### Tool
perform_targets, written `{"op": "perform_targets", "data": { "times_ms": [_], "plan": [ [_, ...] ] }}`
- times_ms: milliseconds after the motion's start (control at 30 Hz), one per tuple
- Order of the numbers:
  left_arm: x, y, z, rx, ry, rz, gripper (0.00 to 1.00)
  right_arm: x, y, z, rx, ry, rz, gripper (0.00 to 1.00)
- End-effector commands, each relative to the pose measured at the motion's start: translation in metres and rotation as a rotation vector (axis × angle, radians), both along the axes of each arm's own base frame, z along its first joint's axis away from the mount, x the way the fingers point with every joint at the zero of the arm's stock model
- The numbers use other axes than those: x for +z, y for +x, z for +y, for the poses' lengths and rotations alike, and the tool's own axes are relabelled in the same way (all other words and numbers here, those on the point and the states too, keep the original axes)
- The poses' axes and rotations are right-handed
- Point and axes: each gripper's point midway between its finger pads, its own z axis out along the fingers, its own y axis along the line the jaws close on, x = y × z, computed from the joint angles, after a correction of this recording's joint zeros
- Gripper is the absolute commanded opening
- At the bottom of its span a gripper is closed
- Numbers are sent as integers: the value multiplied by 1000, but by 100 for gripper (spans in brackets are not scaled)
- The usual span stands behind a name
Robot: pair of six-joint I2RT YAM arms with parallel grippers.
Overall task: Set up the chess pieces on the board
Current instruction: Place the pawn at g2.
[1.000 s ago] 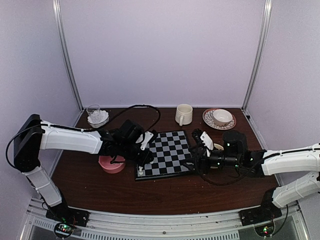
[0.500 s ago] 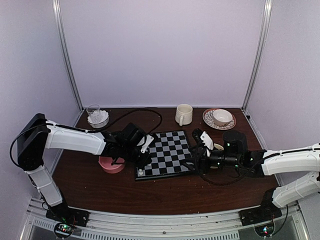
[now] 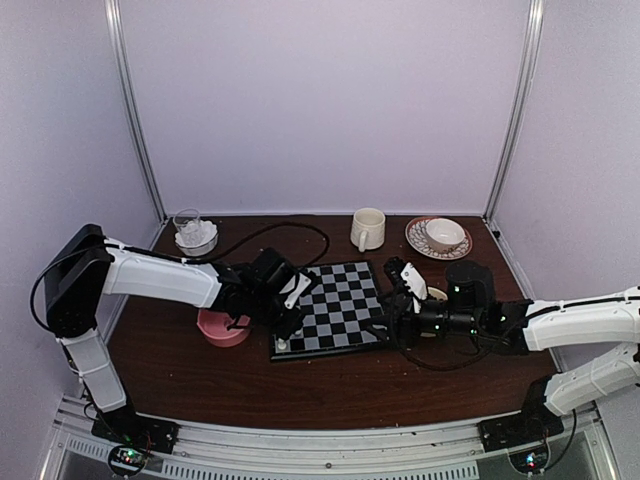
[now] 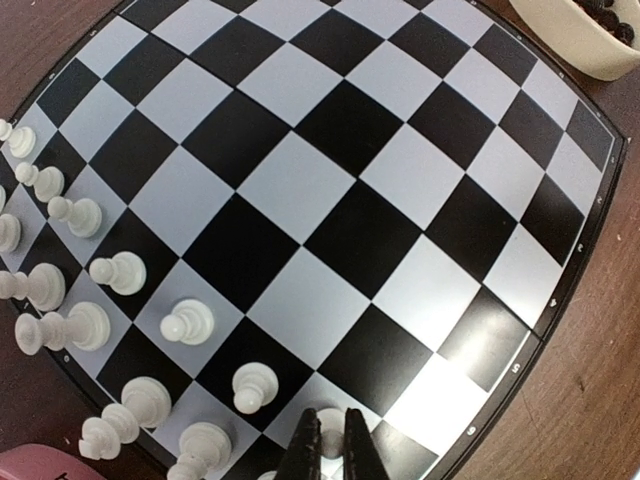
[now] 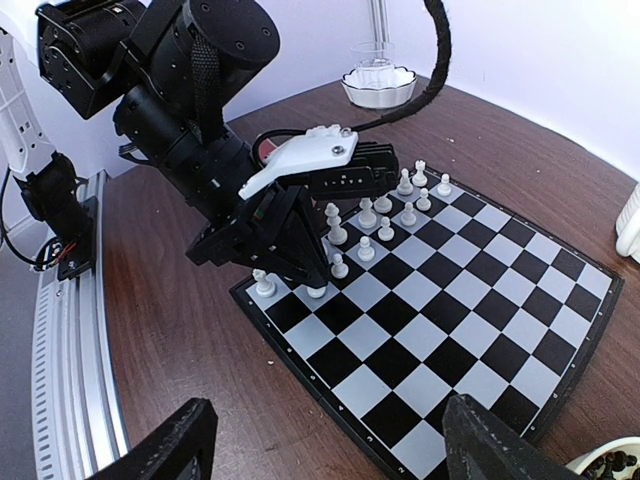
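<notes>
Overhead and wrist views of two robot arms working at a flat square chessboard of black and pale grey checks [image 4: 330,190]. The left gripper [image 4: 329,432] points steeply down at the board corner nearest its own arm. Its two dark fingers are pressed together on a tiny white plastic pawn [image 5: 316,290].

The pawn stands upright, its long axis in line with the fingers, directly between and below their tips. Its base appears to meet a pale square at the end of the pawn row (whether it rests there fully or sits just above cannot be told).

The next white pawn [image 4: 254,386] stands just beside the fingers, on the side toward the filled row. Letting go will probably call for a straight lift away.

The right gripper [image 5: 330,448] hangs with its fingers spread wide and empty. It is well apart across the board, much farther from the pawn than the left.
</notes>
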Motion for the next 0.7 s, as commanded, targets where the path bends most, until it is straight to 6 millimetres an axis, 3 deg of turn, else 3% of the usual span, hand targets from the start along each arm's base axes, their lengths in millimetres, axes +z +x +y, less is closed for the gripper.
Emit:
{"op": "perform_targets", "data": {
  "times_ms": [0,100,433,667],
  "plan": [
    [3,5,-5,-9,13,-22,0,5,4,0,-14,16,-8,81],
    [3,6,-6,-8,12,-22,1,4,3,1,-9,15,-4,81],
    [5,5,-4,-1,21,-20,19,3,3,2,-6,12,1,81],
    [15,2,-6,-7,-12,-16,21,2,3,3,-1,8,5,81]
  ]
}}
